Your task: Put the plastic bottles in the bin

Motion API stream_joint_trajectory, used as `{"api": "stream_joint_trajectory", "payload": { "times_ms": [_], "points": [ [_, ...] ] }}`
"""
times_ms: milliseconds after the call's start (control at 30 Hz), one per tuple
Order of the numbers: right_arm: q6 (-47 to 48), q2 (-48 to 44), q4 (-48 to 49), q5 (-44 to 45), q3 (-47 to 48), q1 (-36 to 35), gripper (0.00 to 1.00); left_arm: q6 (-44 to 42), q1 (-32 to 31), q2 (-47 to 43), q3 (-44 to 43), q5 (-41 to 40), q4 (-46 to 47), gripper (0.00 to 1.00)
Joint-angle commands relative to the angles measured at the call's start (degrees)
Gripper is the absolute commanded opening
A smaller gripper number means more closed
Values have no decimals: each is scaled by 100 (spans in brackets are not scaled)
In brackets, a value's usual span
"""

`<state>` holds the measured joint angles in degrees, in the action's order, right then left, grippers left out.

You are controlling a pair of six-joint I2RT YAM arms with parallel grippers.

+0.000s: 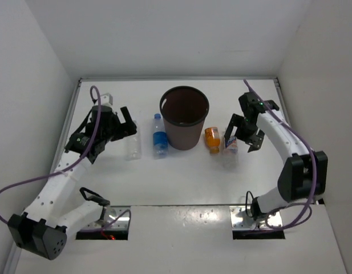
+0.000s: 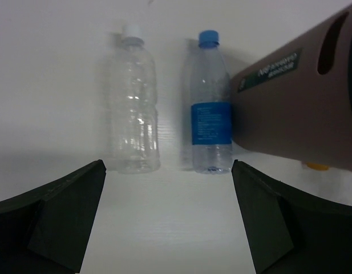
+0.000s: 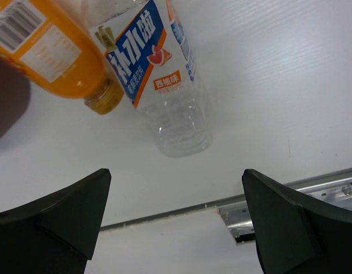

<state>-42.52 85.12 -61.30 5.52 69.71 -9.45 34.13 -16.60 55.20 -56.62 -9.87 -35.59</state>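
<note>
The dark brown bin (image 1: 184, 117) stands upright at the back centre of the table. Left of it lie a plain clear bottle (image 1: 132, 145) and a blue-labelled, blue-capped bottle (image 1: 159, 136), caps pointing away from the arms. Right of it lie a short orange bottle (image 1: 212, 139) and a clear white-labelled bottle (image 1: 230, 147). My left gripper (image 1: 130, 121) hovers open by the clear bottle (image 2: 133, 108) and the blue-labelled bottle (image 2: 210, 108), which rests against the bin (image 2: 301, 103). My right gripper (image 1: 243, 140) is open above the white-labelled bottle (image 3: 164, 85), next to the orange bottle (image 3: 50, 51).
White walls enclose the table on the left, back and right. A seam with a metal bracket (image 3: 290, 205) crosses the near table, where two mounting plates (image 1: 253, 220) hold the arm bases. A purple cable (image 1: 27, 185) loops along the left arm.
</note>
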Motion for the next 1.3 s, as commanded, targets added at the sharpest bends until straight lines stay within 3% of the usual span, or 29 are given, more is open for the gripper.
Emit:
{"api": "stream_joint_trajectory", "payload": {
  "times_ms": [0,100,233,433,600,767,1133,1167,1267],
  "points": [
    [-54,461,223,37,-28,31,100,217,-168,271,-139,802,237,100],
    [-116,689,346,-95,-142,31,100,217,-168,692,-60,584,-77,100],
    [-282,910,531,-95,-379,31,100,164,103,1194,-480,-390,-667,100],
    [-230,1637,601,-95,-318,49,100,268,157,1651,-1060,-1085,-1054,100],
    [-177,2183,496,-95,121,-13,100,331,-44,1924,-1264,-482,-1125,100],
    [-125,2517,434,-17,393,110,91,506,-230,1924,-1264,-480,-1125,100],
    [-2,2861,426,-156,385,163,45,164,-124,2661,-1412,-130,-1064,100],
    [-2,2861,426,-209,490,215,37,95,-124,2732,-1474,-129,-1142,100],
    [-2,2756,154,-209,981,268,26,-29,-124,2786,-1554,-191,-1204,100]
  ]
}}
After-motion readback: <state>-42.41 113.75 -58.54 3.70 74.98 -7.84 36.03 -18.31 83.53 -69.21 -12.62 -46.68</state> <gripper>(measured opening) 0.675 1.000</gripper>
